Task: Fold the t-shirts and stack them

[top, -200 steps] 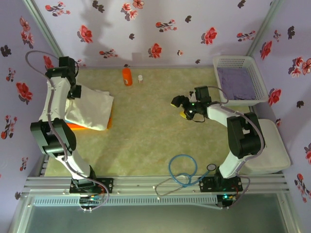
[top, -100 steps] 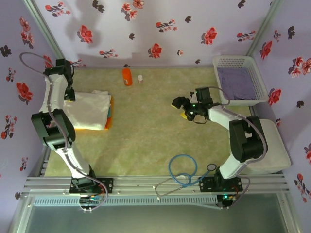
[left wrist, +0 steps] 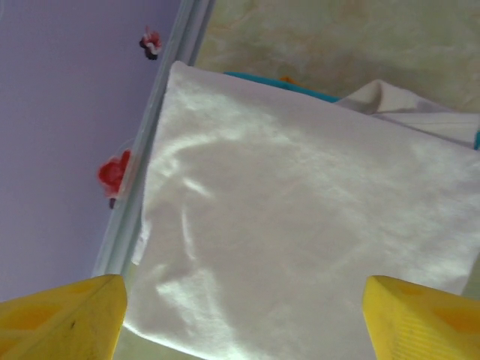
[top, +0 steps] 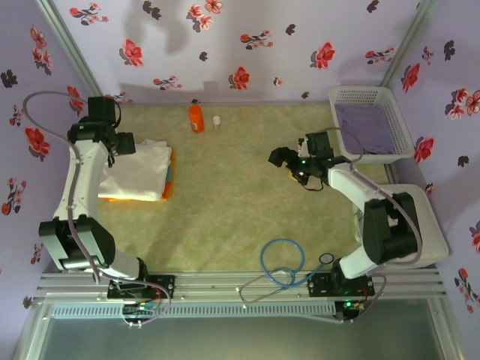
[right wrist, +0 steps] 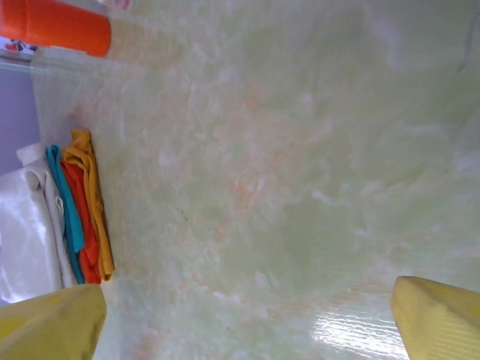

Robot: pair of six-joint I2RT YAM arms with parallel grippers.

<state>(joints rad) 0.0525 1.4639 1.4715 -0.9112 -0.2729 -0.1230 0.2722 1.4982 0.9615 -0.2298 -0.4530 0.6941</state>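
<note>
left pincer: mine, jaws spread wide, nothing in them. I'm hanging just over the stack by the left wall.
right pincer: also spread wide and empty. It sits over bare table, well apart from the stack.
white tee: folded to a rough rectangle and lying on top of the stack. Wrinkly, with one corner bunched up at its far edge.
teal tee: under the white one, only its edge shows.
red-orange and mustard tees: at the bottom, their edges peek out on the side facing mid-table.
stack position: left side of the table, close to the wall rail. The white layer covers most of the others below.
basket: far right corner, purple cloth inside. I can't tell whether that's a shirt meant for me.
done (my read): at least four tees are folded and stacked, and the white one is released.
left (my read): back my pincer off without snagging the top layer, maybe flatten that bunched corner. If the purple cloth counts, one more fold-and-stack round.
progress: near the end, judging by how things lie.
other clutter: orange bottle at the far edge, not in the way.
</note>
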